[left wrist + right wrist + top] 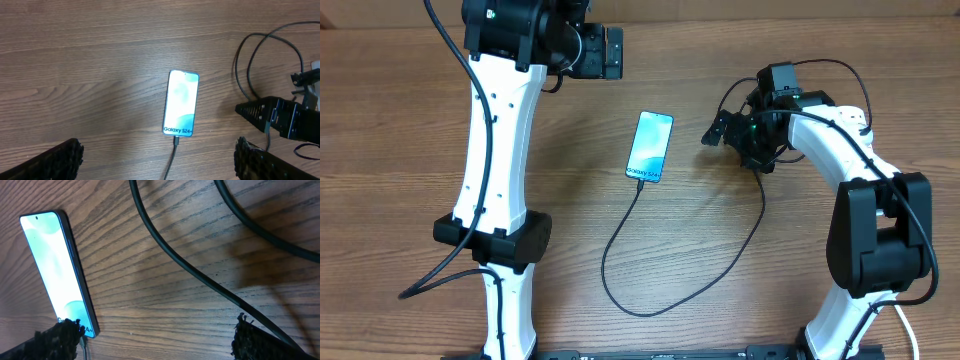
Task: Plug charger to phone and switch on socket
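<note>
The phone (pixel 650 147) lies flat mid-table with its screen lit cyan; it also shows in the left wrist view, phone (pixel 181 103), and in the right wrist view, phone (pixel 55 265). The charger's black cable (pixel 630 298) loops toward the front edge, and its connector (pixel 175 142) sits in the phone's bottom end. The cable's other end runs under my right arm and is hidden. The white socket partly shows beside my right forearm. My left gripper (pixel 614 52) hovers open, back and left of the phone. My right gripper (pixel 732 140) is open and empty just right of the phone.
Black robot wiring (pixel 250 60) curls near the right arm. A thick dark cable (pixel 190 265) crosses the wood in the right wrist view. Both arm bases stand at the front edge, left arm (pixel 500 240) and right arm (pixel 875 240).
</note>
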Controlling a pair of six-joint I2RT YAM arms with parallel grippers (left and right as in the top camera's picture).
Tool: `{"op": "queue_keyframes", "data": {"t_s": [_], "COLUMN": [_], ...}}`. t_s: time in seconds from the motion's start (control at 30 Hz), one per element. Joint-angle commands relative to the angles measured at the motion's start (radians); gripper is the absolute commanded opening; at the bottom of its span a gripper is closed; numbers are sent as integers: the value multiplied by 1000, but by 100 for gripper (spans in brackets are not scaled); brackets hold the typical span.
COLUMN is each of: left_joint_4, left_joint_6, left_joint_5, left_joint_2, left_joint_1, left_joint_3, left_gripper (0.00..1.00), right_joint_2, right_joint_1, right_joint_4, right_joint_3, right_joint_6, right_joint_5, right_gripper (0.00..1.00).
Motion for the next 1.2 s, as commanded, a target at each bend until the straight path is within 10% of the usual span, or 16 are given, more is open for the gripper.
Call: {"op": "queue_keyframes", "data": {"t_s": [0.0,0.93,1.17], "left_joint_4": [-3,-3,-3], "left_joint_6": [19,19,19], "left_joint_5": [-14,-14,-14], "left_joint_2": [3,3,3], "left_joint_1": [2,2,2], "left_joint_3": [2,2,2], "left_gripper": [100,100,100], "right_joint_2": [1,0,-1], "right_joint_1": [1,-1,-24], "right_joint_4": [5,7,-134], "right_joint_3": [12,19,251], "right_joint_6": [-7,-67,-109], "right_joint_5": [9,10,77], "right_gripper": [100,100,100]}}
